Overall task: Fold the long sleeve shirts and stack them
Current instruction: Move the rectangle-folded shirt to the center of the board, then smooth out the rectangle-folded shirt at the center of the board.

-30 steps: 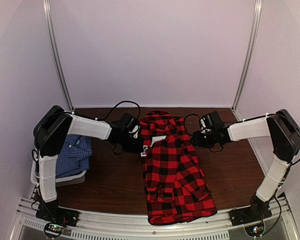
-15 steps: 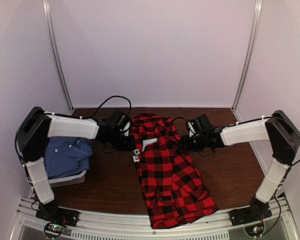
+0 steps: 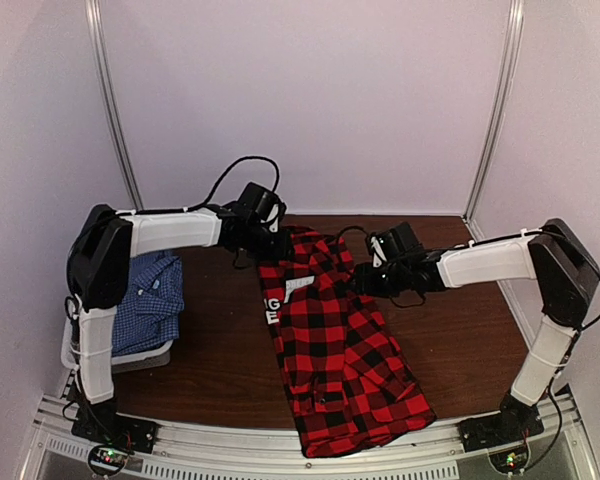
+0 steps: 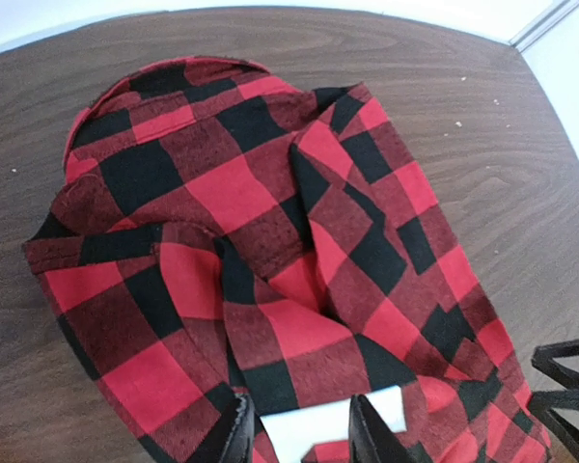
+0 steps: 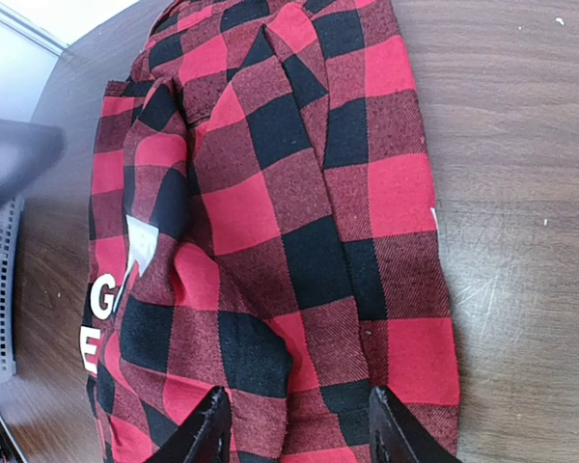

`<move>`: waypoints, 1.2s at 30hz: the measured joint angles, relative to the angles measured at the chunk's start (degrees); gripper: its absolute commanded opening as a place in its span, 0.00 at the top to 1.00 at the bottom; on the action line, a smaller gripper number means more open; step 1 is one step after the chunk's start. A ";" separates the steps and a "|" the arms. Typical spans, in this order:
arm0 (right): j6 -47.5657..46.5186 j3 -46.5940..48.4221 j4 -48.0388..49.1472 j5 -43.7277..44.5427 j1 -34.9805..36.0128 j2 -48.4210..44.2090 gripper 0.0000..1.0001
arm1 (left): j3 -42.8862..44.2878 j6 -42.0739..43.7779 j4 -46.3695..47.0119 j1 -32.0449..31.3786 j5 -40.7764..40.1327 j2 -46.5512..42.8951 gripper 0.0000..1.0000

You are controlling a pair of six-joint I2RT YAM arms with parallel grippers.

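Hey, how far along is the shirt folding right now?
Done: the plaid shirt looks folded into a long strip on the table. In hand: nothing gripped; the left pincer hovers open over its collar end, the right pincer open at its side. Left: folding it shorter, then the blue shirt in the basket, then stacking.

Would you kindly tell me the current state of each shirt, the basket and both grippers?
Plaid shirt: laid out lengthwise, collar end rumpled, not stacked.
Blue shirt: lying in the basket, apart from the plaid shirt.
Basket: upright, holding the blue shirt.
Left gripper: open, above the plaid shirt's collar end.
Right gripper: open, flat cloth between its fingers.
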 measured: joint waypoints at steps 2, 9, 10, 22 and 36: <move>0.28 0.20 0.15 -0.55 0.00 0.52 0.51 | 2.99 0.35 -0.94 0.63 0.70 3.96 0.65; 0.52 0.28 0.37 -1.68 0.11 2.91 0.52 | 11.04 0.76 -3.89 1.49 0.90 12.46 0.65; 0.52 0.33 0.39 -1.79 0.15 3.34 0.52 | 11.72 0.74 -4.00 1.51 0.90 12.98 0.65; 0.50 1.14 2.38 -2.95 0.22 6.16 0.54 | 13.79 0.02 -5.51 1.75 0.11 14.29 0.60; 0.52 2.40 2.82 -2.99 1.05 6.75 0.55 | 13.44 -1.81 -4.85 3.39 4.15 14.29 0.60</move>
